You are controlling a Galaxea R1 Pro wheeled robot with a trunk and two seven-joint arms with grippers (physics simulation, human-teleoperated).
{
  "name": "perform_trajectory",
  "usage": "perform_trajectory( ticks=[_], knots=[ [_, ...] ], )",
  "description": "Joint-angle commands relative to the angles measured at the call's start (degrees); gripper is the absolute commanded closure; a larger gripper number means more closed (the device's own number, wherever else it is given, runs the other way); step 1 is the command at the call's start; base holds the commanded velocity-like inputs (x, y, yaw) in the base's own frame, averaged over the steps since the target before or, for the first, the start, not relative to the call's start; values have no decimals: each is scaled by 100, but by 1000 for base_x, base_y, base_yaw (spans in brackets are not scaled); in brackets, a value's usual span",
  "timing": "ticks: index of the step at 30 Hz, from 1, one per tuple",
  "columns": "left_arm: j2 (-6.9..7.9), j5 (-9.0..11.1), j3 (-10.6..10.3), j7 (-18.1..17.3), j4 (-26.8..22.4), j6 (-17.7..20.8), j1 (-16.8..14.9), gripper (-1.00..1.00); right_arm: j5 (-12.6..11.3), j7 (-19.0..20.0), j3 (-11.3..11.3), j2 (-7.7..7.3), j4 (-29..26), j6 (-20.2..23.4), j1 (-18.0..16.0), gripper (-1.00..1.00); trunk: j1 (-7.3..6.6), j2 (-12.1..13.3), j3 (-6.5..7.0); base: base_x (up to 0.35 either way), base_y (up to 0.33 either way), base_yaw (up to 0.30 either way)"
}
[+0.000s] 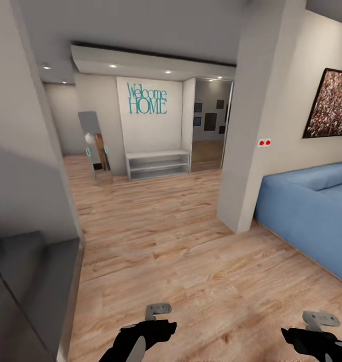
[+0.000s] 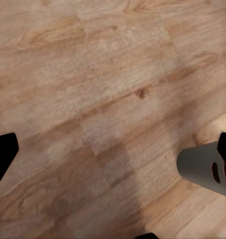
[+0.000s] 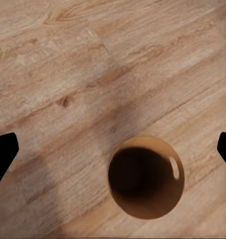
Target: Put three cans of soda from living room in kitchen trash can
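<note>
Trash can (image 3: 145,184): under your right claw (image 3: 113,149) (both claws spread, empty); look inside it, then seek 3 cans near sofa (image 1: 311,211).

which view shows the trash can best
The right wrist view: it looks almost straight down into the trash can, showing the whole round rim, the brown inside and the hand slot, standing on the wood floor. The left wrist view catches part of its pale grey side and the slot at the picture's edge.
</note>
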Motion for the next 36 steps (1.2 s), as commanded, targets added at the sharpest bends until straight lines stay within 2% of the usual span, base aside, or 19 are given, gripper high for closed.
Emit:
perform_trajectory(
  ticks=[1,8,9,12,14,18,19,27,28,31,36],
  knots=[
    [1,2,1,0,0,0,0,-100,-1,0,-6,-1,4,0,0,-100,0,0,0,0,0,-292],
    [6,2,4,-5,0,0,0,-100,0,2,-91,-14,17,9,-98,-100,0,0,0,0,0,-292],
    [6,0,4,-7,0,0,0,-100,4,5,-201,-47,32,9,-155,-100,0,0,0,0,0,-292],
    [7,-1,1,-3,0,0,0,-100,6,54,-284,-91,50,10,-191,-100,0,0,0,0,-50,-292],
    [7,-2,-2,17,0,0,0,-100,8,269,-341,-162,139,12,-216,-100,0,0,0,0,-184,-292],
    [7,-3,-7,33,0,0,0,-100,8,430,-367,-233,327,11,-270,-100,0,0,0,0,-239,-292],
    [7,-5,1,43,0,0,0,-100,8,498,-377,-321,432,12,-329,-100,0,0,0,0,-133,-292],
    [28,-7,126,31,-4,45,12,-100,14,539,-383,-388,563,85,-374,-100,0,0,0,0,-53,-292],
    [33,-9,160,15,-6,46,14,-100,19,544,-381,-392,626,268,-441,-100,0,0,0,0,-11,-292],
    [62,-10,198,9,-2,43,16,-100,23,550,-379,-401,842,463,-607,-100,0,0,0,0,-7,-292],
    [107,-11,217,7,-1,33,17,-100,19,553,-378,-412,1137,568,-903,-100,0,0,0,0,-2,-292]
  ],
)
